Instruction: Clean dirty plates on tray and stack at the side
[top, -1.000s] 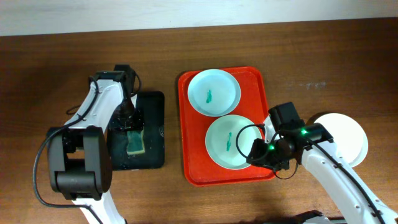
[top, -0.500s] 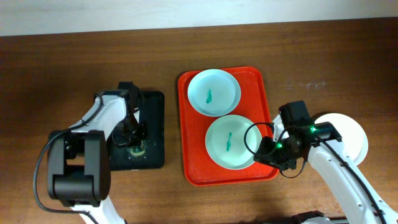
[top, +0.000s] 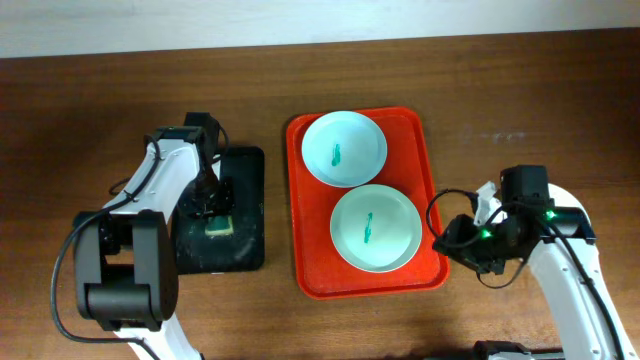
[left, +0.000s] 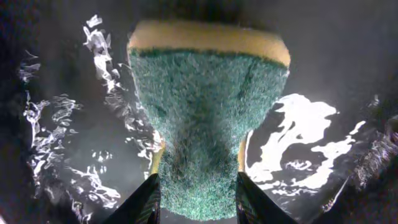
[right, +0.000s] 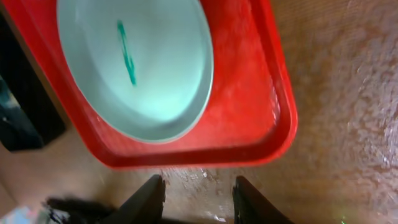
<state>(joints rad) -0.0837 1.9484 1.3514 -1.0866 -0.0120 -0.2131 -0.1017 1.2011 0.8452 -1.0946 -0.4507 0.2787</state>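
Two dirty plates lie on the red tray (top: 310, 262): a pale blue plate (top: 343, 148) at the far end and a mint green plate (top: 375, 228) nearer, each with a teal smear. My right gripper (top: 456, 240) hovers open and empty over the table just off the tray's right edge. In the right wrist view the gripper (right: 198, 194) faces the tray (right: 249, 124) and the mint plate (right: 137, 68). My left gripper (top: 212, 205) is shut on a green-and-yellow sponge (top: 218, 226). In the left wrist view the sponge (left: 208, 106) is pinched at its waist.
A black tray (top: 245, 200), wet with foam, sits left of the red tray under the sponge. Brown wooden table (top: 480, 100) surrounds both trays. The right arm (top: 570, 290) stretches toward the front right corner.
My right gripper has drawn back to the right, from the mint plate's rim to beyond the tray's edge. My left gripper squeezed the sponge hard, then eased while still holding it.
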